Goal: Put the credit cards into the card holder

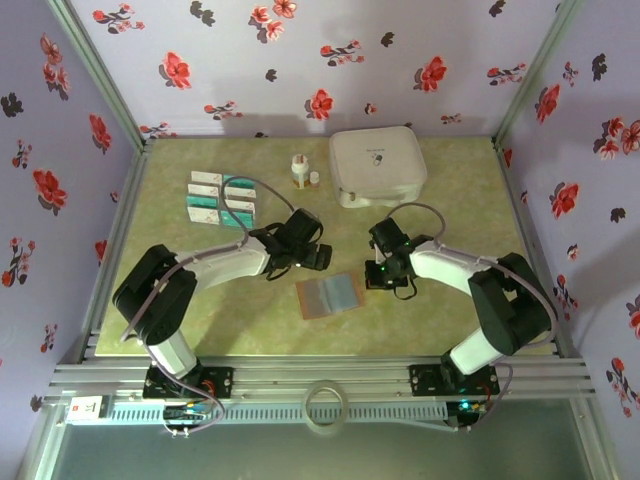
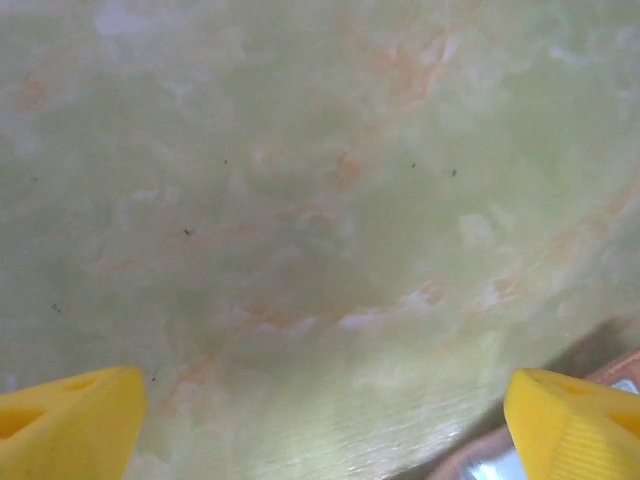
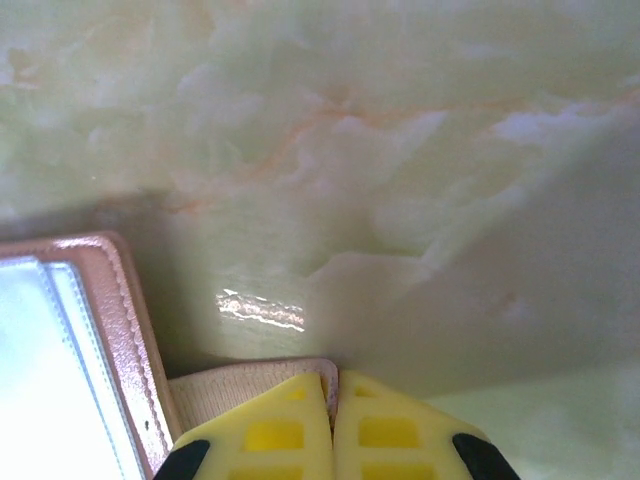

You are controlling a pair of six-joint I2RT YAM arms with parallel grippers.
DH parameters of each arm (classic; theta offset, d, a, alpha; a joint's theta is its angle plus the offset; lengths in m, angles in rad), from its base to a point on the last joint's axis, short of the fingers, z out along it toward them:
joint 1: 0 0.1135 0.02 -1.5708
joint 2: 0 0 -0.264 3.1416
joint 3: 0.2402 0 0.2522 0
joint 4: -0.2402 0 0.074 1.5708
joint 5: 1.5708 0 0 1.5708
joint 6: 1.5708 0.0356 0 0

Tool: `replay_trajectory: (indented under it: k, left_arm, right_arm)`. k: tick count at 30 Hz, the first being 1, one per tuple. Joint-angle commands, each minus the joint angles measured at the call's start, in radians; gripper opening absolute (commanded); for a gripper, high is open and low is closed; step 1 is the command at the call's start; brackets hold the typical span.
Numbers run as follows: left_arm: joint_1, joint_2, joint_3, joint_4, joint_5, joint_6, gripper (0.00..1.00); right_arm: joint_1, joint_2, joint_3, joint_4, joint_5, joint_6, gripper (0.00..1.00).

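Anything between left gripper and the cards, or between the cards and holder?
Nothing visible. Bare table lies between the open left gripper and the credit cards, and from the cards to the card holder. The small bottle stands farther back, off both paths.

The two yellow ribbed fingertips (image 2: 70, 420) of the left gripper (image 2: 320, 430) occupy the lower corners, spread wide apart. Between them lies a pale green marbled tabletop (image 2: 320, 200). A reddish-brown leather-like card holder (image 2: 470, 455) enters at lower right.

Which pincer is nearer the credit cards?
Left. In the top view the left pincer sits down-right of the credit cards; the right pincer is farther right, at the card holder.
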Motion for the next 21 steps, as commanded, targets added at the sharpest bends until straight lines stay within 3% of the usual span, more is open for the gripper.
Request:
replay_trajectory:
  k: [1,4,8,11,15,21]
  left_arm:
    - [0.005,0.008,0.017,-0.045,-0.027,0.025,0.93]
    - [0.008,-0.014,0.010,-0.046,-0.029,0.023,0.94]
    - [0.037,-0.066,0.016,-0.073,-0.035,0.027,0.94]
    - [0.090,-0.136,0.021,-0.102,-0.038,0.030,0.96]
    - [0.220,-0.235,0.023,-0.129,-0.032,0.038,1.00]
    - [0.505,-0.297,0.034,-0.117,0.062,0.054,1.00]
  right_arm:
    - [0.006,0.017,0.019,-0.006,-0.007,-0.023,0.00]
    - [0.007,-0.003,0.024,-0.017,-0.014,-0.019,0.06]
    - [0.005,-0.055,0.044,-0.065,-0.001,-0.019,0.36]
    - [0.005,-0.116,0.060,-0.104,0.008,-0.012,0.48]
    - [0.005,-0.204,0.083,-0.146,0.024,0.013,0.55]
    - [0.008,-0.281,0.095,-0.111,0.006,0.084,0.61]
